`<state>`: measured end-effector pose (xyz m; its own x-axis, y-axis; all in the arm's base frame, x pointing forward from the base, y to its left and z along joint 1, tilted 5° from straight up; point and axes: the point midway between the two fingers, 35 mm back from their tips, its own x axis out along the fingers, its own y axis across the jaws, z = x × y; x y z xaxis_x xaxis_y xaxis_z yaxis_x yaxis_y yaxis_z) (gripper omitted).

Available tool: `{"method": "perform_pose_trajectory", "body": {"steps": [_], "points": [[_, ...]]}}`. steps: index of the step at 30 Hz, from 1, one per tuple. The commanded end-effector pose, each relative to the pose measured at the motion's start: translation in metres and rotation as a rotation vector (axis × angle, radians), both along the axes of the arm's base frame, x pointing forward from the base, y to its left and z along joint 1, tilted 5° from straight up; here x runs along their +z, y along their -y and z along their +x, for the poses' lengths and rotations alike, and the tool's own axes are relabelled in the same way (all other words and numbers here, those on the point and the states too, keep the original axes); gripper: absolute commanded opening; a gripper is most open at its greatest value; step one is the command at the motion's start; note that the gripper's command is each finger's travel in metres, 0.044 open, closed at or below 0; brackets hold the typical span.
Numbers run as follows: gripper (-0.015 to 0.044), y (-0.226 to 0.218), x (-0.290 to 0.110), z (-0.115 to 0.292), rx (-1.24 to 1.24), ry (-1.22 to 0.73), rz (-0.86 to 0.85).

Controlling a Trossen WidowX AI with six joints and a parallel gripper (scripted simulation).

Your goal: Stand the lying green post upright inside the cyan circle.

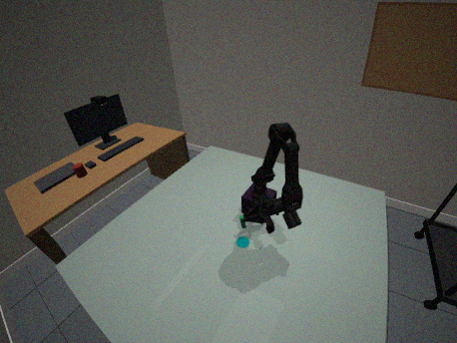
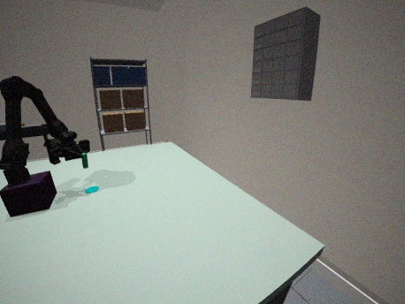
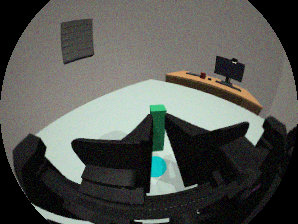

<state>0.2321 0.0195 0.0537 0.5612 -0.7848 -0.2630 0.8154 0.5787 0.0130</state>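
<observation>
The green post [image 1: 242, 220] [image 2: 84, 160] [image 3: 157, 124] stands upright between my fingers, off the table. My gripper [image 1: 246, 218] [image 2: 82, 154] [image 3: 157, 116] is shut on it near one end. The cyan circle [image 1: 242, 242] [image 2: 92, 189] [image 3: 158, 167] lies flat on the pale green table [image 1: 175, 289] [image 2: 177, 230]. It is a little in front of and below the post. In the wrist view the circle shows just beneath the post's lower end, between the fingers. The post does not touch the circle.
The arm's dark purple base block [image 1: 253, 196] [image 2: 28, 194] stands right behind the circle. A wooden desk [image 1: 30, 199] with a monitor is far left, off the table. A shelf rack [image 2: 121, 102] and a black stand [image 1: 439, 249] stand on the floor.
</observation>
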Motion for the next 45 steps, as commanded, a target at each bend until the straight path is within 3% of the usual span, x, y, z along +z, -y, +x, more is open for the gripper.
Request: {"method": "perform_pose_trajectory", "body": {"steps": [1,28,45], "points": [[0.0023,-0.001,-0.005,0.001,0.002,0.007,-0.001],[0.0023,-0.006,-0.086,-0.004,0.002,0.005,-0.002],[0.0023,-0.003,-0.108,-0.001,0.004,-0.001,-0.012]]}}
